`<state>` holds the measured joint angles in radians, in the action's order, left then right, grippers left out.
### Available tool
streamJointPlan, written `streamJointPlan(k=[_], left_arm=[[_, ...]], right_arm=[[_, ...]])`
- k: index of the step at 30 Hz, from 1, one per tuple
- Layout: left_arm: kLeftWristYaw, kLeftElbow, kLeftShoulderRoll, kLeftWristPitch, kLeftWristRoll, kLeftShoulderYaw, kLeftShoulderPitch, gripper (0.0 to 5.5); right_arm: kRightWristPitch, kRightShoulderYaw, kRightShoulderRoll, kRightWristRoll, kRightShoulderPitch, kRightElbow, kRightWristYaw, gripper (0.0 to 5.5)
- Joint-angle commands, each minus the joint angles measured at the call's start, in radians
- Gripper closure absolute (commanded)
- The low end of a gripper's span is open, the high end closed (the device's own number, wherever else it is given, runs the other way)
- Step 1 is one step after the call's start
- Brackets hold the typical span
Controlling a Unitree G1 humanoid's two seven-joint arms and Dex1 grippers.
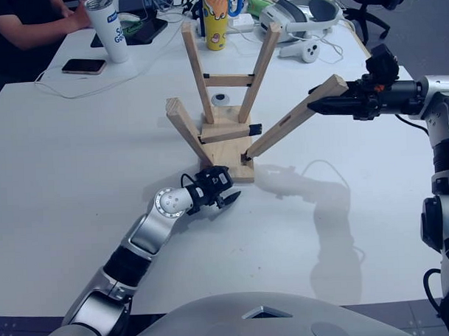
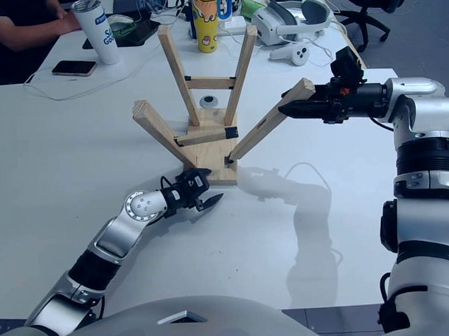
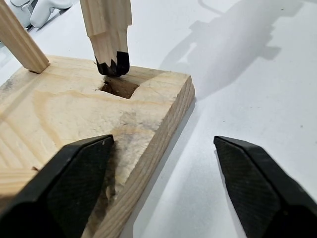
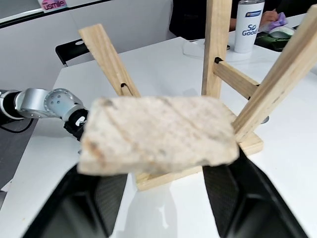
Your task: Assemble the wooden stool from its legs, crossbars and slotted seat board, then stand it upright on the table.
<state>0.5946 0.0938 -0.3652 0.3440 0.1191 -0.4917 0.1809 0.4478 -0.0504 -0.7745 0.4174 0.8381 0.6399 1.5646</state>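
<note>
The slotted seat board (image 1: 231, 149) lies flat on the white table. Two rear legs (image 1: 195, 66) stand up from it, joined by a crossbar (image 1: 229, 81). A third leg (image 1: 185, 129) leans out to the left, with a second crossbar (image 1: 227, 132) partway up it. My right gripper (image 1: 314, 104) is shut on the top end of a fourth leg (image 1: 293, 125), which slants down to the board. Its dark tip (image 3: 111, 54) sits at the edge of the slot (image 3: 119, 88). My left gripper (image 1: 229, 188) is open at the board's near corner, one finger (image 3: 74, 173) over the wood, the other over the table.
At the back stand a white tumbler (image 1: 107, 28), a phone (image 1: 84, 66), a yellow can (image 1: 216, 21), a headset (image 1: 300, 14) and a controller (image 1: 300, 52). A cable (image 1: 96, 84) runs along the back left. A person's arm rests at the far left corner. Bare table lies near and left.
</note>
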Motion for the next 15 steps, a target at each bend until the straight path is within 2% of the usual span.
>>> streamJointPlan(k=[1, 7, 15], left_arm=[[0.020, -0.042, -0.012, 0.053, 0.004, -0.005, -0.038, 1.76], [0.018, -0.049, -0.002, 0.051, 0.001, 0.000, -0.041, 1.76], [0.019, -0.054, 0.005, 0.048, 0.002, -0.001, -0.034, 1.76]], right_arm=[[0.016, -0.014, 0.018, -0.005, 0.026, 0.000, 0.043, 3.41], [-0.045, -0.012, 0.036, -0.049, 0.023, 0.011, 0.021, 3.41], [-0.127, -0.080, 0.056, -0.141, 0.074, 0.006, 0.019, 3.41]])
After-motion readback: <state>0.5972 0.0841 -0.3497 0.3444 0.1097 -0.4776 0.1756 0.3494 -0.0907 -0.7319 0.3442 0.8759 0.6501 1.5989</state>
